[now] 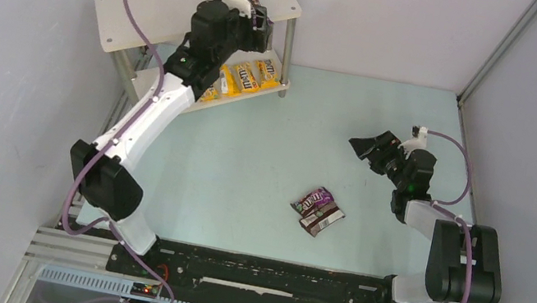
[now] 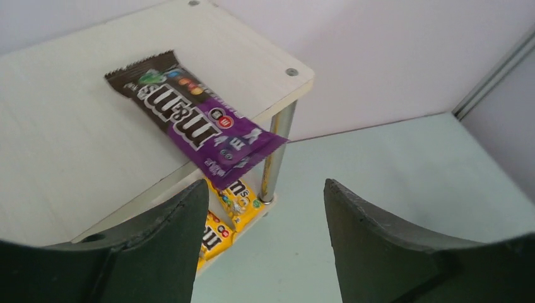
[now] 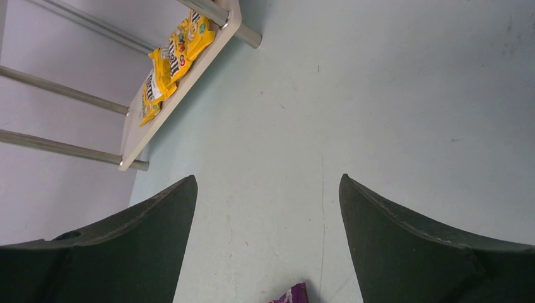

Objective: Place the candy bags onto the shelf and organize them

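Purple and glossy, one candy bag lies flat on the top board of the shelf. It is skewed, and its lower end hangs out past the board's edge beside the silver leg. The left claw sits just short of it, jaws well apart with nothing between them and not touching the bag. In the overhead view this claw is at the upper left of the frame, over the shelf's right-hand corner. The yellow bags lie in a row on the lower tier beneath it.

Two packets, one purple and one darker, overlap on the tabletop just right of centre. The right claw hangs above and to the right of them, spread wide and empty. Its own camera catches only a purple corner at the bottom edge.

The step in hand looks like the setting-down of a bag on the upper tier, with two bags left to shelve. The next move probably calls for nudging the overhanging bag fully onto the board, or backing the left arm away without dragging it off. The right claw would then need to drop onto the pair and take one packet cleanly.
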